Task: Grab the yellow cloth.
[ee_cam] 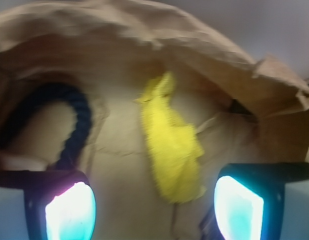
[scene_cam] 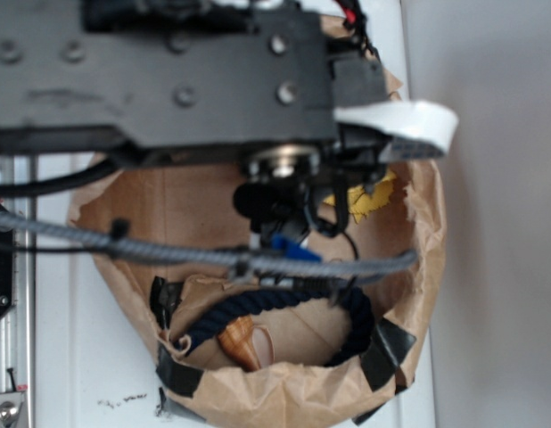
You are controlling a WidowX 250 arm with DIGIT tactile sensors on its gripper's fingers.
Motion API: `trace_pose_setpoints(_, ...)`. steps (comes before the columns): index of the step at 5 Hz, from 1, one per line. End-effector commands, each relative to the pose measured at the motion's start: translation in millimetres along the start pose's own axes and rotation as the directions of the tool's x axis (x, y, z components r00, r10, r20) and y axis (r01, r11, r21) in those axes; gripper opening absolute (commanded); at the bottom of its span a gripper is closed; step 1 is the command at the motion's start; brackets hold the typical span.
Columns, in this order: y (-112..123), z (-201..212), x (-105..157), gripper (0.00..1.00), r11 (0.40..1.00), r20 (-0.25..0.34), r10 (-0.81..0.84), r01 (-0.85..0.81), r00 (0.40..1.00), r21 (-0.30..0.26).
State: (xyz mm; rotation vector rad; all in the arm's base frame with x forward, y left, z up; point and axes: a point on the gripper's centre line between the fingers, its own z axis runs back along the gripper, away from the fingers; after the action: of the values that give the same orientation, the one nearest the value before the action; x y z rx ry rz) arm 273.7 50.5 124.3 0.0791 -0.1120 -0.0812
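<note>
While our gripper [ee_cam: 154,205] hangs over the brown paper bowl [scene_cam: 418,294], its two fingers [ee_cam: 69,212] are spread wide apart and hold nothing. In the wrist view we see the yellow cloth [ee_cam: 169,150] lying on the paper floor, stretched out long, with its near end sitting between our two glowing fingertips. The cloth is not touched yet, as far as we can tell, and it lies flat and loose with soft folds. In the outside view we only see a small bit of the yellow cloth [scene_cam: 375,198], on the far right side of the bowl, because our arm [scene_cam: 168,80] hides most of it. The dark blue rope [ee_cam: 69,122] curves off to the side in the wrist view, well apart from the cloth. A small tan shell thing [scene_cam: 240,343] sits near the rope [scene_cam: 284,308] at the front of the bowl, far from where we work. So we think the lining up is mostly done, since the cloth is right in our gap. What is left is the big part: we need to go down to the cloth, squeeze our fingers on it, and lift it up. We cannot tell how high we are above the cloth, because the picture is a bit blurry.
</note>
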Motion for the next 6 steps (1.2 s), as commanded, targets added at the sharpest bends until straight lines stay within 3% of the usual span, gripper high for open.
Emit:
trace_pose_setpoints(1,10,-33,24,1.00,0.999,0.046,-0.032,0.033,0.998,-0.032)
trace_pose_setpoints(2,-12,-62,19,1.00,0.988,0.022,-0.070,0.072,0.997,-0.139)
trace_pose_setpoints(3,-25,-71,16,1.00,0.975,0.001,-0.134,0.132,0.991,-0.179)
trace_pose_setpoints(4,-21,-72,29,0.00,0.977,0.026,-0.137,0.139,0.990,-0.160)
trace_pose_setpoints(6,-17,-55,33,0.00,0.973,0.089,-0.130,0.145,0.987,-0.179)
